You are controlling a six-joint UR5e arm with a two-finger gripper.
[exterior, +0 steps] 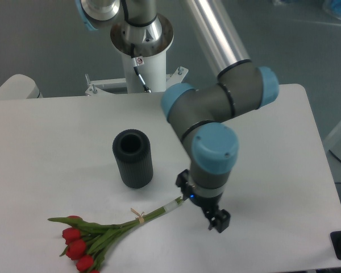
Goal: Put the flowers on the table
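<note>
Table [273, 148], flowers [102, 233] partly cropped

Matt white table [261, 170], ribbed matt-black vase [133, 158], polished metal arm tube [215, 31].

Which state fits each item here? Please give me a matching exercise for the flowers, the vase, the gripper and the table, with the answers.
Things:
1. flowers
2. vase
3. gripper
4. table

States:
A. standing upright, black and ribbed
B. white, bearing the other items
C. lying flat near the front edge, red heads to the left
D. holding nothing, to the right of the stem ends

Pairs: 1-C, 2-A, 3-D, 4-B
</note>
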